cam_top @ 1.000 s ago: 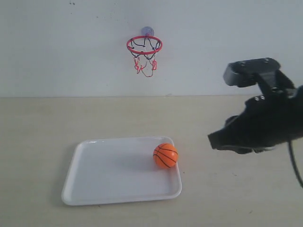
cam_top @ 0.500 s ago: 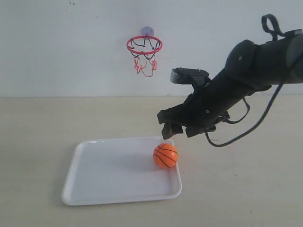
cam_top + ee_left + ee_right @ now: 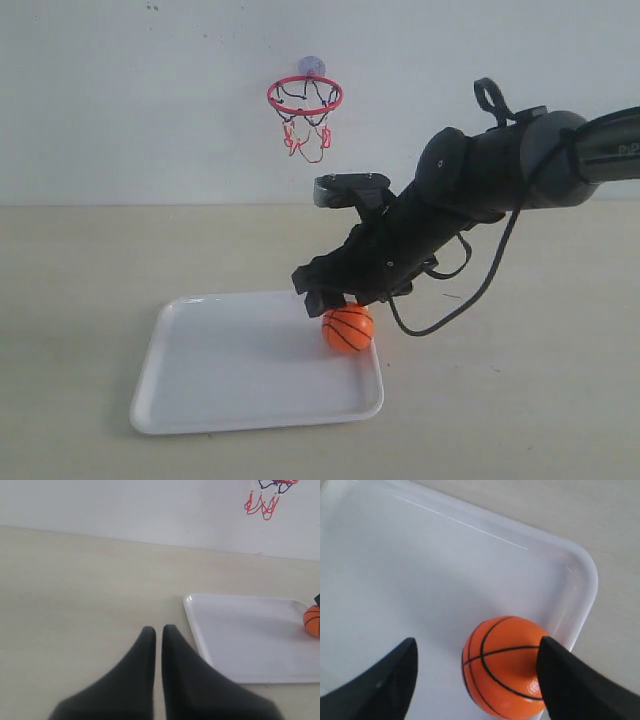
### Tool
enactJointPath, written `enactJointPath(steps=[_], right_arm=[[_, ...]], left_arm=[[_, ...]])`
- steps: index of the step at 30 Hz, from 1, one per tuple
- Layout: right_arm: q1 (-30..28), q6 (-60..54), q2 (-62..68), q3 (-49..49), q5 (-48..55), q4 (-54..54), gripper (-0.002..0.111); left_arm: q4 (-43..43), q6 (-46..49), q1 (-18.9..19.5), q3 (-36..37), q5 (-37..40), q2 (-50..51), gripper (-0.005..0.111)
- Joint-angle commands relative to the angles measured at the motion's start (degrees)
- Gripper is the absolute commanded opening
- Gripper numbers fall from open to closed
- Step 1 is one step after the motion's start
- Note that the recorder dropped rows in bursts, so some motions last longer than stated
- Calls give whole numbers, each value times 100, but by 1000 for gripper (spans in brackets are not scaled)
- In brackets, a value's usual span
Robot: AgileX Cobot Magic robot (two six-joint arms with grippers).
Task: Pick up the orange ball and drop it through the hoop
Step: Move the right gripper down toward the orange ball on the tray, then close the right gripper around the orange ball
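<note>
The orange ball (image 3: 348,330) with black seams lies in the right far corner of the white tray (image 3: 220,370). My right gripper (image 3: 330,303) hangs open just above it. In the right wrist view the ball (image 3: 502,665) sits between the spread fingers, close to one finger (image 3: 570,680) and apart from the other. The hoop (image 3: 305,96), a red ring with a black and red net, hangs on the back wall. My left gripper (image 3: 158,630) is shut on nothing over the bare table; its view catches the ball (image 3: 313,621) at the frame's edge.
The tray rim (image 3: 585,575) runs right beside the ball. A cable (image 3: 480,290) loops under the right arm. A beige table (image 3: 80,300) surrounds the tray, and the white wall (image 3: 150,100) stands behind it.
The right arm has swung in from the right edge toward the tray and come down, so its open gripper now stands over the ball. The ball has not moved.
</note>
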Motion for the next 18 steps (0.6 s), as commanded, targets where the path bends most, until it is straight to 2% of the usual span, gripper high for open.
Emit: enactJointPath(steps=[1,4,13,16,17,18], right_arm=[[22,-65,65,-36,-82,-190,75],[22,-65,65,-36,18,-217,79],[22,-54,277,-10,102,-315,74],[22,-65,277,-10,102,-438,50],[22,-43,277,-10,119,-495,34],[22,-42,277,-10,123,-512,24]], left_arm=[[-11,-14,3,-16,-54,-9,4],[-11,-14,3,-16,-54,-9,4],[-11,-14,3,-16,-54,-9,4],[-11,-14,3,-16,-54,-9,4],[-11,-14,3,-16,-54,-9,4],[-11,-14,3,-16,-54,-9,4]])
